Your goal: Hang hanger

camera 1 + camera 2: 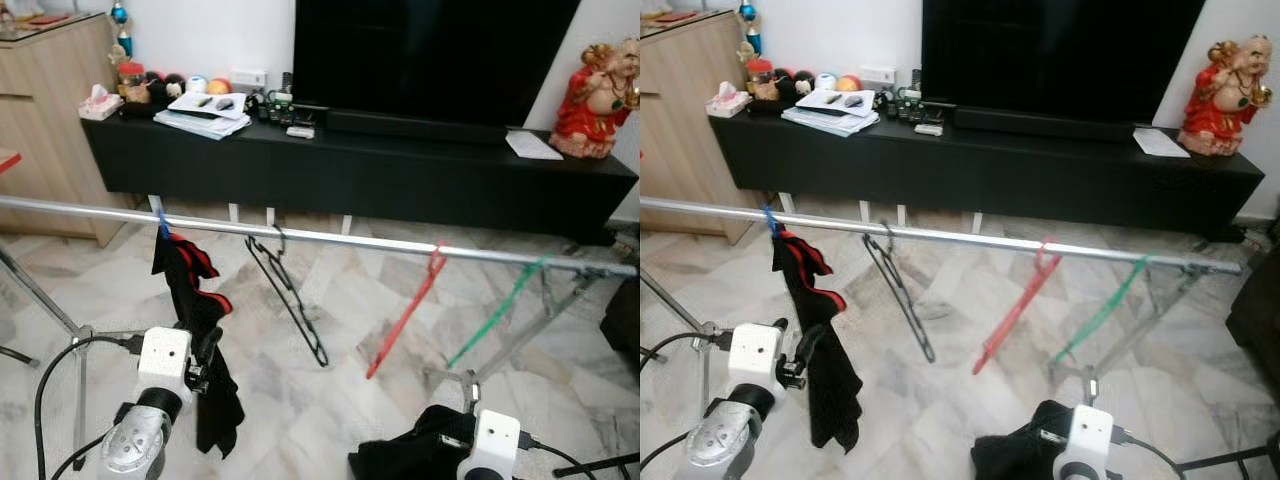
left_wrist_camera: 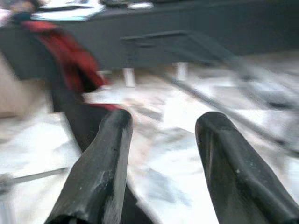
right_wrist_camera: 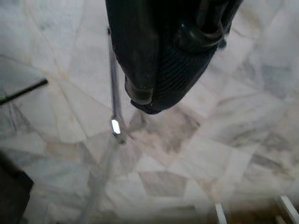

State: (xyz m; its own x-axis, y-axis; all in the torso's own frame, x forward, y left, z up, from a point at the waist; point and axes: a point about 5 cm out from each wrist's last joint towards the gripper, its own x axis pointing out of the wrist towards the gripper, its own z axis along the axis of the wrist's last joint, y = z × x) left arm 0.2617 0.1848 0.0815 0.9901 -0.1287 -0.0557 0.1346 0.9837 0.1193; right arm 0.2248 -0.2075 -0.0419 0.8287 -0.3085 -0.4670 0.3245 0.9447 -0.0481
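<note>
A silver rail (image 1: 330, 238) runs across the room at waist height. Four hangers hang on it. A blue one (image 1: 160, 222) carries a black and red garment (image 1: 195, 300). The black hanger (image 1: 290, 305), the red hanger (image 1: 405, 315) and the green hanger (image 1: 497, 312) are bare. My left gripper (image 2: 166, 119) is open and holds nothing; it sits low, close beside the hanging garment's lower part. My right gripper (image 3: 187, 28) is low at the right, shut on a bunched black garment (image 1: 405, 458) that covers its fingers and hangs above the floor.
Behind the rail stands a long black TV cabinet (image 1: 400, 175) with a television, papers and a red figurine (image 1: 595, 100). A wooden cupboard (image 1: 50, 120) is at the left. The rack's metal legs (image 1: 45, 300) and cables cross the marble floor.
</note>
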